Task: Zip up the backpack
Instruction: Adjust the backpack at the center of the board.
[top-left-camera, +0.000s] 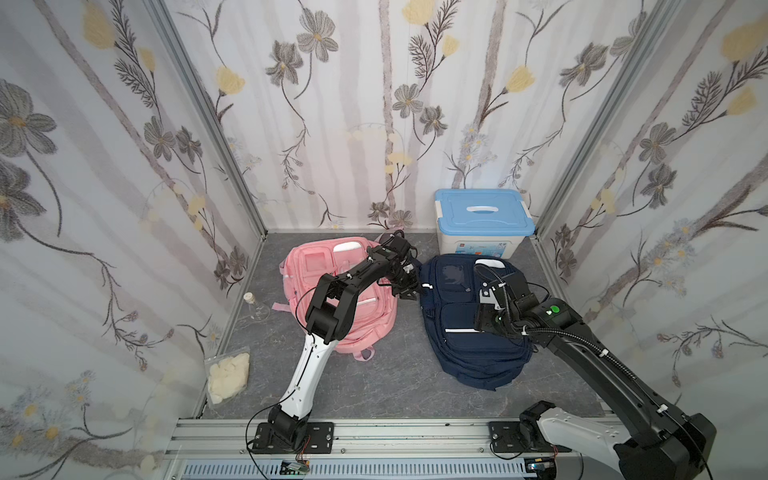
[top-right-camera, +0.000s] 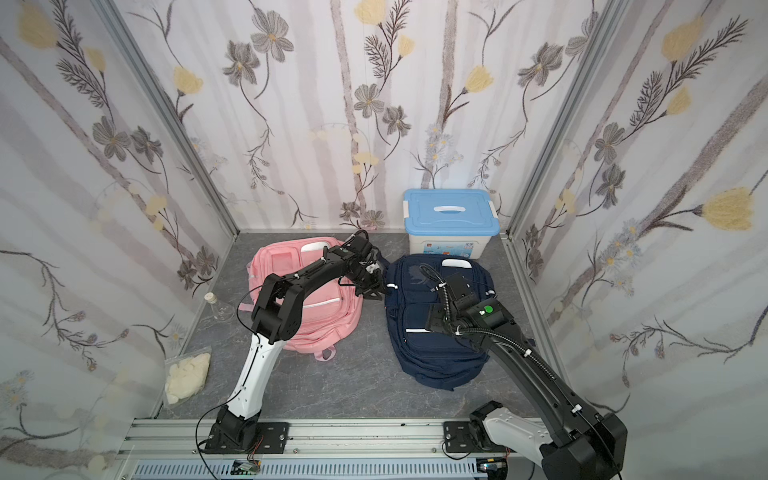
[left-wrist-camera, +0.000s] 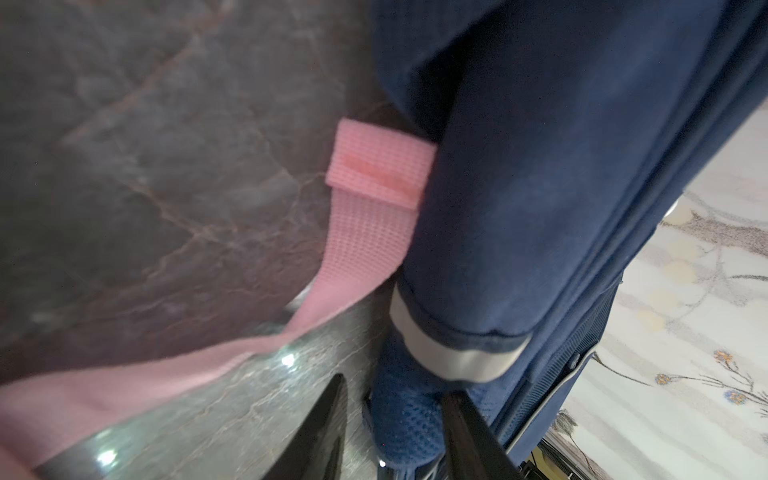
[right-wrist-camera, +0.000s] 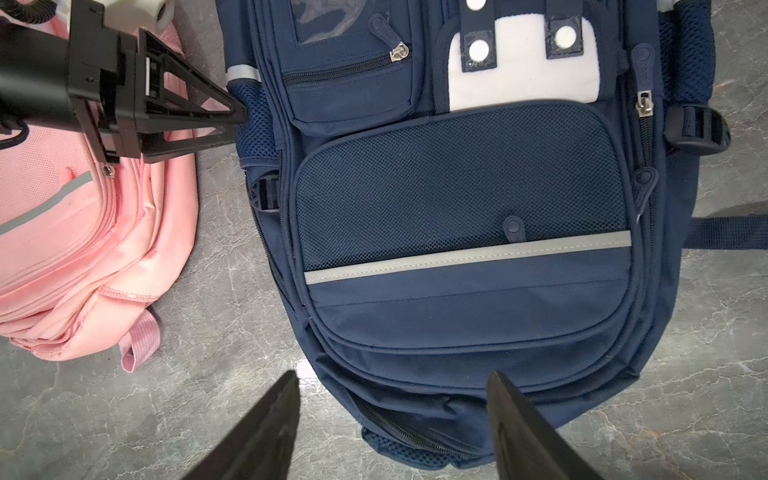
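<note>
Closest to me, an aluminium rail (top-left-camera: 374, 434) is carrying both arm bases along the front edge of the grey marbled surface (top-left-camera: 395, 386). A broad bare strip of that surface is showing just beyond it. A plastic bag (top-left-camera: 227, 376) of pale lumps is lying at the left edge. Further in, the right arm (top-left-camera: 582, 345) is hanging over the navy backpack (top-left-camera: 469, 353), which is lying flat at centre-right. The right jaws are standing wide apart above its lower end, holding nothing. A zip there is looking gapped, though the wrist view is cutting it off. A narrow lane of surface is separating this bag from the pink backpack (top-left-camera: 365, 324). A pink strap (left-wrist-camera: 374, 195) is running across that lane and touching the navy fabric. The left arm (top-left-camera: 307, 374) is reaching over the pink bag, and its left jaws are sitting partly open around the navy bag's mesh side pocket (left-wrist-camera: 407, 415). I cannot tell whether they are pinching it. A glass flask (top-left-camera: 257, 309) is standing by the left wall. At the back a blue-lidded box (top-left-camera: 484, 220) is sitting against the floral walls (top-left-camera: 124, 166).
</note>
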